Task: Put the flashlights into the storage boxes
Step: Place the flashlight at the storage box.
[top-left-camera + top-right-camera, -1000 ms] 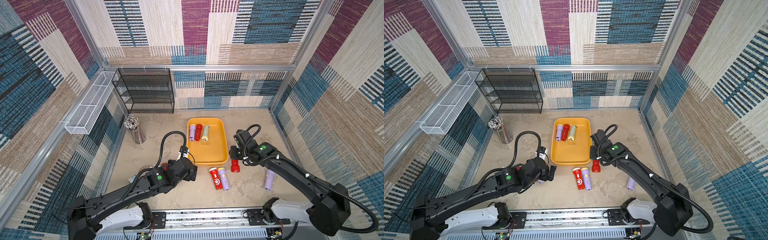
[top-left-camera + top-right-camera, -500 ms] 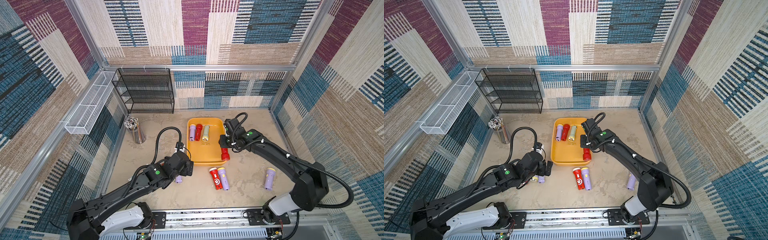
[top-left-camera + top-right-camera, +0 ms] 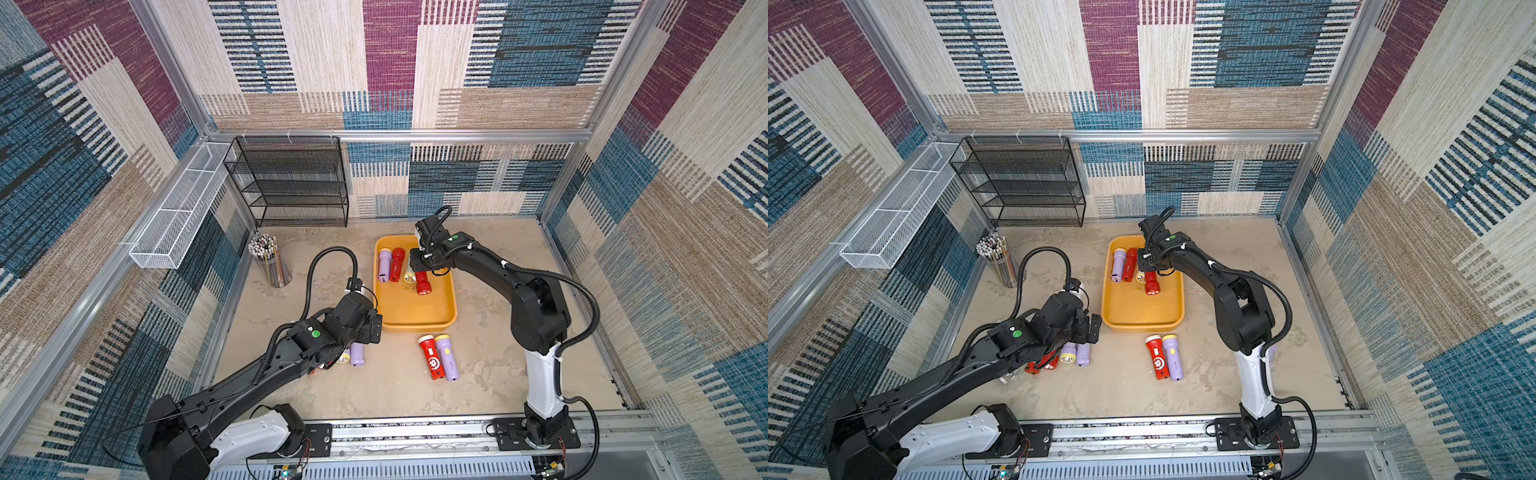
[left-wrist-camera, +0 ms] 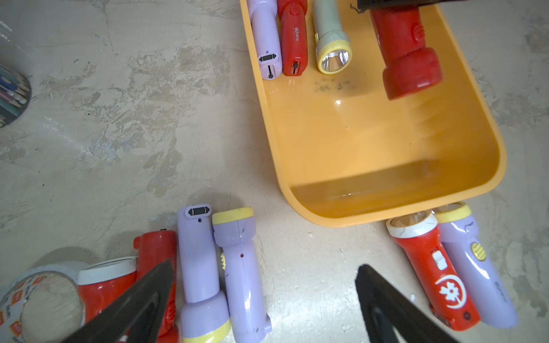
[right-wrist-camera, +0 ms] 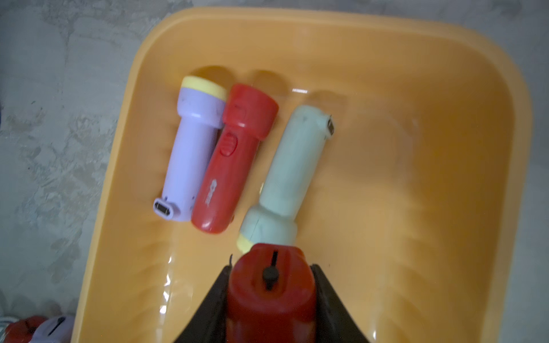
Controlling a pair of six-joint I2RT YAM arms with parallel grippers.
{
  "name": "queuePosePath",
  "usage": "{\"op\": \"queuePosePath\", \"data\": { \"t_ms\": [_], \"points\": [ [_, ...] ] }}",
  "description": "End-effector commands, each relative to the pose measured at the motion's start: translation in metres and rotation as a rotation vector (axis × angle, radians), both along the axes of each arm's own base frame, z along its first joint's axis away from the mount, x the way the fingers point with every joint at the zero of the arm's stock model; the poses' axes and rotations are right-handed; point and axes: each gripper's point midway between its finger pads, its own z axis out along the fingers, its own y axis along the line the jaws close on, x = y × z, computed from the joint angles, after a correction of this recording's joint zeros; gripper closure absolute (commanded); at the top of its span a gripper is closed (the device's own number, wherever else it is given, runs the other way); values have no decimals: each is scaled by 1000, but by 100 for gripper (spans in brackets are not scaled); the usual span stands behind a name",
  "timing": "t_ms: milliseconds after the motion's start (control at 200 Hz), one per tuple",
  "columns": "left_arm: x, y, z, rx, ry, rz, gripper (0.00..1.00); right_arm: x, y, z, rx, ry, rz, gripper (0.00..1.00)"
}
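My right claw point(image 5: 271, 268) is pinching a red flashlight point(image 3: 422, 283) over the yellow tray point(image 3: 415, 311). I'd lower it flat before releasing. My left claw point(image 4: 264, 267) is spread wide.

Tray point(image 3: 419, 309) is holding lilac torch point(image 5: 193, 154), red torch point(image 5: 231, 166) and green torch point(image 5: 292, 166), lying side by side at far end. Second red torch point(image 3: 422, 283) is hanging above tray. Red-lilac pair point(image 3: 438, 358) is lying just outside near rim; four more point(image 4: 197, 258) are lying bunched off near-left corner.

Bright, even light, soft shadows; wrist views slightly blurred, glare on the tray point(image 4: 337, 102).
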Motion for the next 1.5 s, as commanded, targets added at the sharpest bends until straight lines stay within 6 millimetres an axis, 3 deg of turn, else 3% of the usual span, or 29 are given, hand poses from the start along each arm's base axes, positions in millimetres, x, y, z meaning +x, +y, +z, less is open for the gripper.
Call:
{"op": "queuePosePath", "data": {
  "t_ms": [0, 215, 321, 456, 686, 786, 901, 1032, 1177, 1382, 1497],
  "points": [
    [3, 1, 2, 12, -2, -11, 1, 25, -1, -8, 14, -6, 9, 66],
    [3, 11, 1, 29, 7, 12, 1, 63, -22, -30, -9, 18, -32, 65],
    [4, 14, 2, 21, 6, 21, 1, 68, -29, -38, -12, 26, -48, 63],
    [4, 13, 2, 12, 10, 21, 1, 68, -22, -45, 28, 40, -38, 60],
    [1, 14, 2, -2, 22, 29, 2, 76, -11, -38, 93, 29, -35, 48],
    [-1, 15, 4, -8, 27, 34, 2, 79, -8, -25, 106, 11, -30, 41],
    [-3, 16, 3, -12, 31, 37, 2, 79, -11, -7, 105, -20, -30, 40],
    [-4, 17, 1, -13, 37, 41, 2, 67, -15, 18, 112, -57, -24, 40],
    [-5, 14, -6, -19, 63, 39, 3, 41, -22, 45, 120, -100, -9, 40],
    [-8, 2, -18, -56, 112, 28, 5, -15, -30, 64, 111, -120, 19, 41],
    [-9, -5, -21, -70, 115, 18, 5, -55, -38, 61, 99, -106, 30, 42]
  ]
}}
